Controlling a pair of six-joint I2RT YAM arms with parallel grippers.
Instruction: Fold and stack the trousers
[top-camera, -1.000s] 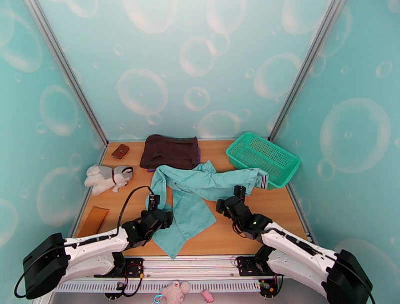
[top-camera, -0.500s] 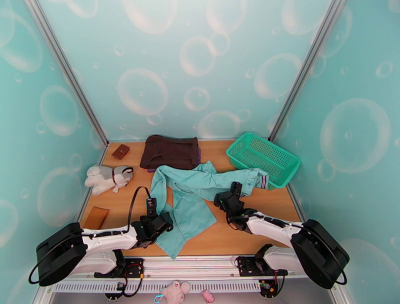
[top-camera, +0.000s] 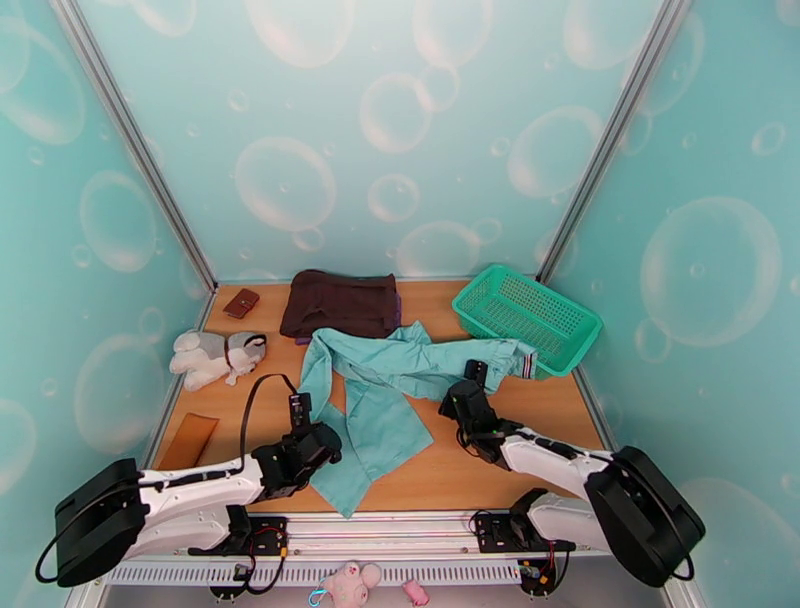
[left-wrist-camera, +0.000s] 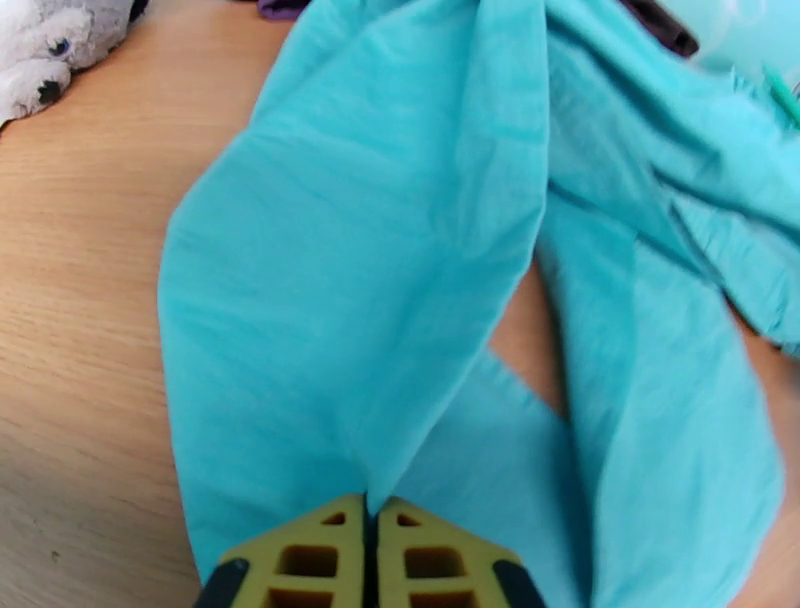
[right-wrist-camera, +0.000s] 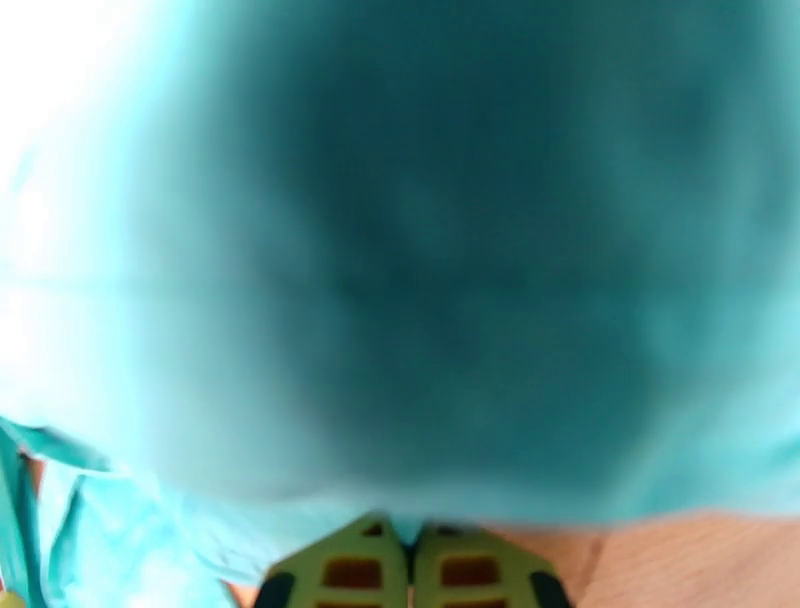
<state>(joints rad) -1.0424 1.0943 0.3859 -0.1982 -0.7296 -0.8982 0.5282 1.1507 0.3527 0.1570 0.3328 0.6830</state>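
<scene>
Both arms are down on the cloth. The trousers sprawl across the middle of the worktop, their long axis running roughly left to right. The striped waistband is out at the right edge, just beside the green mesh basket, and one leg kinks back toward the near edge. The left gripper sits on that near leg, with its jaws together on a pinch of teal. The right gripper has bitten the near border of the upper part, closer to the waistband, with its jaws together as well. For both arms the bulk of the garment lies ahead of the jaws, toward the far edge, so I'd say the coming lift has to carry the near edge up and over that way. The left arm owns the leg end and the right arm the waist end. The left wrist camera gives the detail: the left gripper has its yellow pads meeting, with a ridge of fabric rising straight out from between them, and bare wood shows between the two legs. At the right wrist, the right gripper shows its pads meeting under a blurred teal drape pressed close to the lens, so a grip looks likely but its depth can't be read. From above, a dark brown folded garment waits at the far edge, touching the trousers, and is probably the stack. A plush dog lies well apart by the left edge.
</scene>
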